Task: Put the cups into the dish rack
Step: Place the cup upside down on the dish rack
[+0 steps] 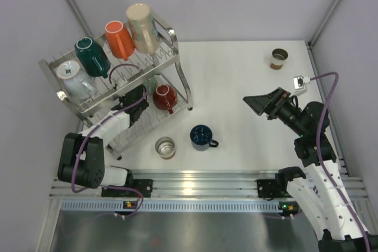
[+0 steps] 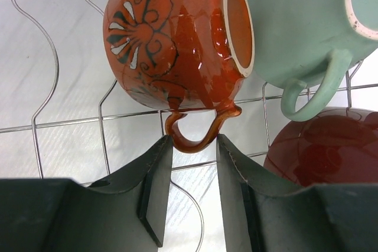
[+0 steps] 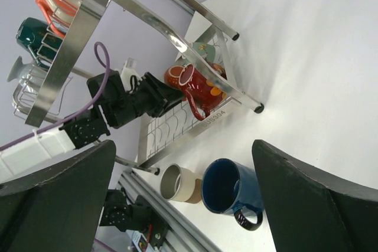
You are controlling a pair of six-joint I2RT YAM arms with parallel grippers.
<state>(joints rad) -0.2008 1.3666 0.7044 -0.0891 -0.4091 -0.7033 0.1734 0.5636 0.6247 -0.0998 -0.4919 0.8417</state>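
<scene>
L hand [image 2: 195, 146] reaches in under the upper tier of the dish rack [image 1: 175, 56]. Its fingers [image 2: 155, 193] are part-way apart, w/ the handle of the orange-red cup [image 2: 171, 39] right between the tips. The handle looks to touch both tips, but can't tell if they pinch it or just flank it. That cup has a dark flower pattern and lies on its side on the lower-tier wires, base to the right, handle toward the hand.

Just beside it is the mint cup [image 2: 301, 28], also on its side, handle hanging down. Below-right of that is the dark red mug [image 2: 331, 146], partly out of frame. In the top view it sits at the right end of the lower tier.

Upper tier, L to R, all tipped over in a row:
- pale blue cup [image 1: 74, 78]
- dark teal cup [image 1: 91, 56]
- orange cup [image 1: 120, 39]
- tall beige cup [image 1: 142, 28]

On the bench [image 1: 236, 75] in front of the rack stands the metal-lined tumbler [image 1: 165, 147], upright. The navy mug [image 1: 202, 137] is just beside it to the right, upright too, handle pointing right.

R hand [image 1: 263, 103] hangs over the bench well to the right of the rack. Its fingers are spread wide w/ nothing between them. The small brown cup [image 1: 279, 58] stands upright near the far right corner, well apart from everything else.
</scene>
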